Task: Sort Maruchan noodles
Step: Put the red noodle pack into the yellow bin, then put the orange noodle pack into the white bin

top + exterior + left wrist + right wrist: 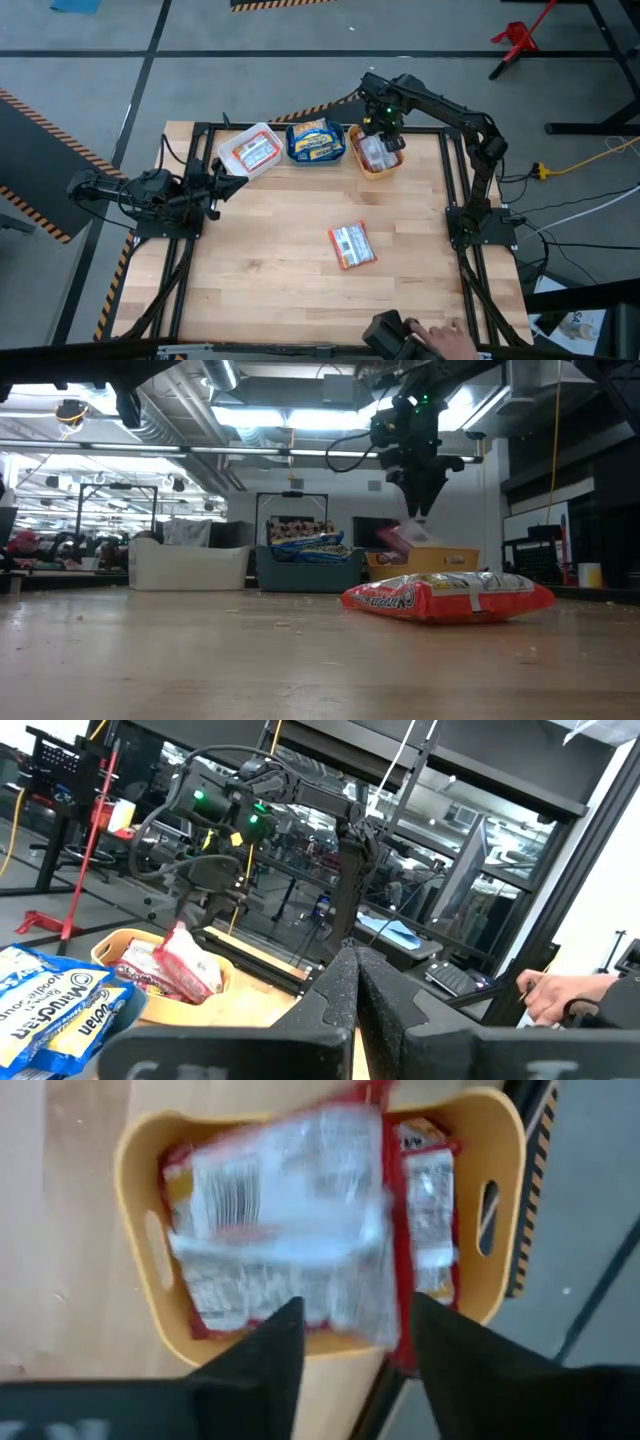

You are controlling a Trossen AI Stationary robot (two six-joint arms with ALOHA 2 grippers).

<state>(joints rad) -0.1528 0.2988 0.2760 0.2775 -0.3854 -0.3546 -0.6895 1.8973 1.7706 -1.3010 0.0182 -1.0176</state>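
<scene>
The right gripper [383, 128] hangs with its fingers parted over the orange bin [140, 1190]; a red packet [290, 1230] lies just below, apparently released to join the other red ones. Another red packet [352, 245], reading "Maruchan", waits on the table [270, 260], well apart. The left gripper [218, 183] rests closed beside the white bin [250, 150].

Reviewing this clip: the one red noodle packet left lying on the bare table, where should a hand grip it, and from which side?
The red packet lies flat and alone on the table, label side down. Probably best from straight above, pinching across its narrower width near the middle; the low view shows it puffed there, while its crimped ends taper thin against the wood.
</scene>
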